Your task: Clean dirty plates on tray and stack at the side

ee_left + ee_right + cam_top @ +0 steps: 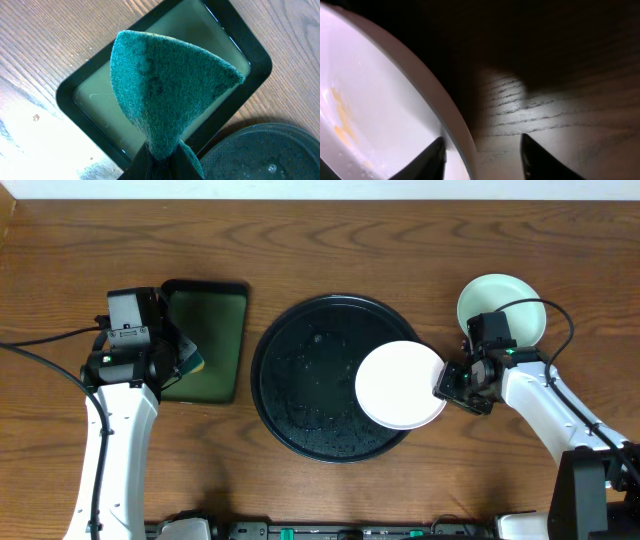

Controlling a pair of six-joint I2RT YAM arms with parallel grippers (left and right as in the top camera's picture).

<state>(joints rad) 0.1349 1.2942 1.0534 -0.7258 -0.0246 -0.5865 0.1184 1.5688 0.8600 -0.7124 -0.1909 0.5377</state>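
Observation:
The white plate (pixel 398 385) lies on the right side of the round black tray (pixel 300 380), overhanging its rim. My right gripper (pixel 450 381) is open at the plate's right edge. In the right wrist view its fingers (pixel 481 141) straddle the plate's rim (pixel 395 100), one inside, one outside with a gap. A yellowish smear shows on this plate. A pale mint green plate (pixel 503 305) sits on the table at the back right; I cannot tell whether another lies under it. My left gripper (pixel 162 162) is shut on a green sponge (pixel 165 90).
A rectangular dark green tray (pixel 215 330) lies left of the black tray; the sponge (pixel 190 363) hangs over it (pixel 260 55). The black tray's wet surface shows in the left wrist view (pixel 260 155). Cables run along both arms.

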